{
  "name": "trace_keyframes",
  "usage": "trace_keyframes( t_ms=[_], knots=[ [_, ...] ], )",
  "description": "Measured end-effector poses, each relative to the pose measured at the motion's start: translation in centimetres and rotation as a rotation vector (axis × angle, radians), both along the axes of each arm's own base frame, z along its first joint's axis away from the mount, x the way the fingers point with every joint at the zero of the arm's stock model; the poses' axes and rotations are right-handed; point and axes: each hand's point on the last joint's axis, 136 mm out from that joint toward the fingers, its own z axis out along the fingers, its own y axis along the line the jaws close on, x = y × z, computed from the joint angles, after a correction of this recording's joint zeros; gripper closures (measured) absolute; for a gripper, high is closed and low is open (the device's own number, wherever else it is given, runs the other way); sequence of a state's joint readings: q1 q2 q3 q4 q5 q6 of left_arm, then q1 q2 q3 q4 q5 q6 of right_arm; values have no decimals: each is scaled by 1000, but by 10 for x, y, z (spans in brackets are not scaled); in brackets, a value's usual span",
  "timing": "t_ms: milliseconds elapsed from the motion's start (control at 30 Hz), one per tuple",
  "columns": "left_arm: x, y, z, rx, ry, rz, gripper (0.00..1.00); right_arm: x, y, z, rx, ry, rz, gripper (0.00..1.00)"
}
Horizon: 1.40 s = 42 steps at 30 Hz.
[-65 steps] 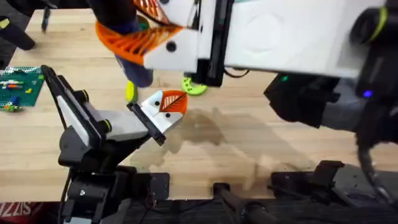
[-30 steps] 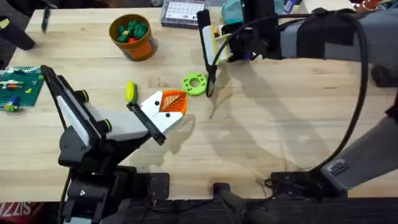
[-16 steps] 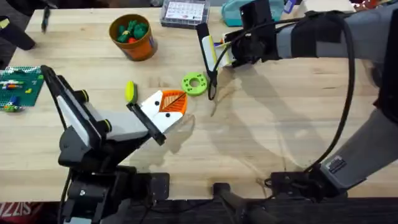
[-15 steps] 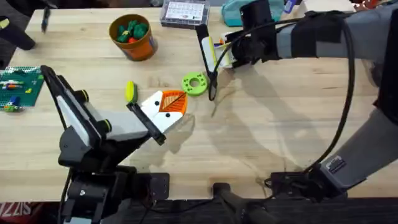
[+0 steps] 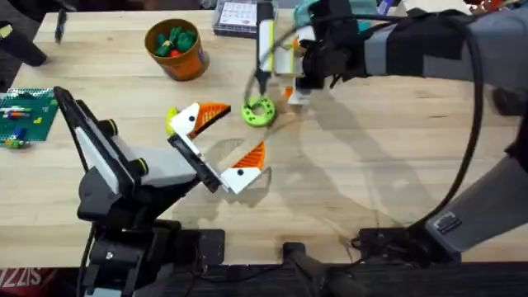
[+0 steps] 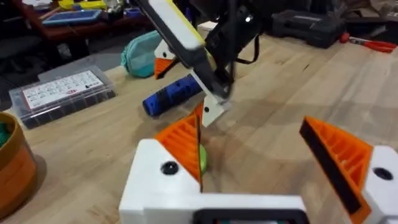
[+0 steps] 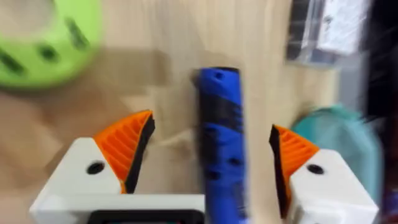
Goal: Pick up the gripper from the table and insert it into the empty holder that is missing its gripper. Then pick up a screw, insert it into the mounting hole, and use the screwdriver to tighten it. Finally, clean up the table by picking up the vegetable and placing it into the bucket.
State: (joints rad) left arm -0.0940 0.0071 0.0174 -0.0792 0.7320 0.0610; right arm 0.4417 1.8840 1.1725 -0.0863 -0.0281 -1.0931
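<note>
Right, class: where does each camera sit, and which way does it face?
Overhead: above the bases, looking down and forward at the table; shows left claw, right claw.
Left wrist: on the left arm, facing the screwdriver; own fingers.
Right wrist: looking down on the screwdriver; own fingers astride.
Both wrist views share the screwdriver.

I saw a table [image 5: 371,165] of pale, matt wood grain; the screwdriver [image 7: 221,130] looked smooth blue plastic, and the right tool [image 7: 208,158] carried ribbed orange pads on white plastic.
</note>
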Motion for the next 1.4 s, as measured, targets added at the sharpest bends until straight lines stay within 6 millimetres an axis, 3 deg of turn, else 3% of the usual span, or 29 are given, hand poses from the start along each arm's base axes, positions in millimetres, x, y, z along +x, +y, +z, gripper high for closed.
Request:
trace_keyframes(
  t_ms=[133, 267, 400, 533, 600, 733, 833, 967, 1167, 1400],
  knots=[
    [0, 0, 0, 0, 1, 0, 16, -33, 14, 9, 122, 157, -186, 8],
    [3, 3, 0, -1, 1, 22, 15, -63, 16, 38, 242, 269, -371, 8],
    [11, 12, -1, -74, 98, 104, 15, -80, 2, 82, 377, 302, -532, 8],
    [7, 22, -5, -99, 255, 183, 16, -93, -24, 125, 491, 295, -655, 8],
    [3, 29, 9, -103, 299, 234, 16, -98, -43, 144, 548, 284, -723, 8],
    [-8, 42, 64, -95, 321, 314, 16, -110, -86, 166, 633, 278, -883, 8],
    [-11, 50, 92, -48, 395, 367, 15, -120, -115, 171, 657, 285, -992, 8],
    [-5, 62, 108, 71, 558, 436, 14, -135, -137, 167, 647, 314, -1088, 8],
    [12, 74, 118, 226, 750, 491, 16, -141, -141, 167, 648, 325, -1111, 8],
    [37, 81, 108, 289, 809, 528, 15, -141, -141, 167, 649, 325, -1113, 7]
  ],
)
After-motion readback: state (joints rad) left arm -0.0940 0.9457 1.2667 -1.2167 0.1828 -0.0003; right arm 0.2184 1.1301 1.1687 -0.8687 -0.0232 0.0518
